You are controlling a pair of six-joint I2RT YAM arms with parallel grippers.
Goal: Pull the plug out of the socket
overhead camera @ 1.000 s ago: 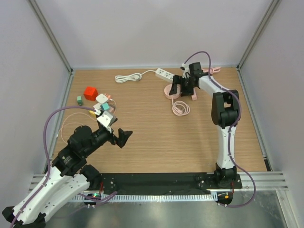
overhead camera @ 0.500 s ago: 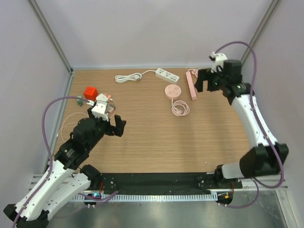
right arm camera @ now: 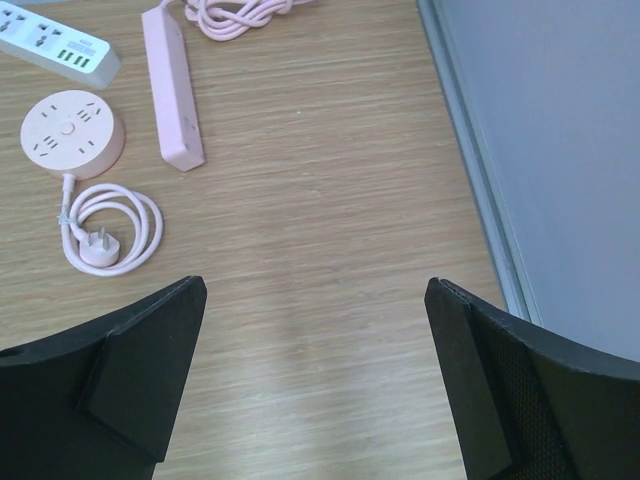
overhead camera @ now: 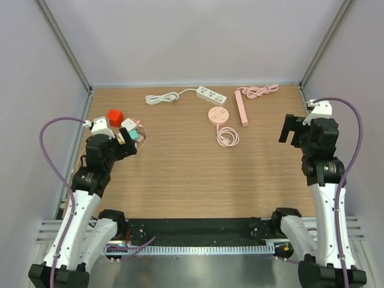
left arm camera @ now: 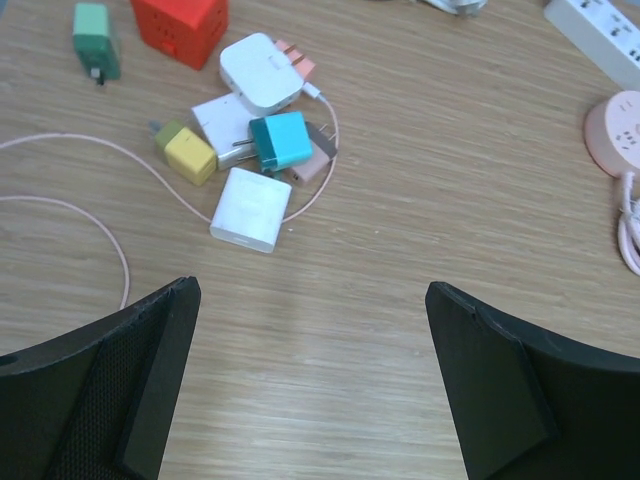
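A round pink socket lies at the back middle of the table, its holes bare, with its coiled pink cord and plug just in front. Beside it lie a pink power strip and a white power strip. My right gripper hangs open and empty over bare wood by the right wall, well clear of them. My left gripper is open and empty just short of a heap of small plugs and adapters.
A red cube and a green adapter sit behind the heap. A thin pink cable loops left of it. The white strip's coiled cord lies at the back. Metal frame rails edge the table.
The right arm swung away from the pink sockets at the back to the right side, its jaws widening. The left arm drew back towards the left edge.
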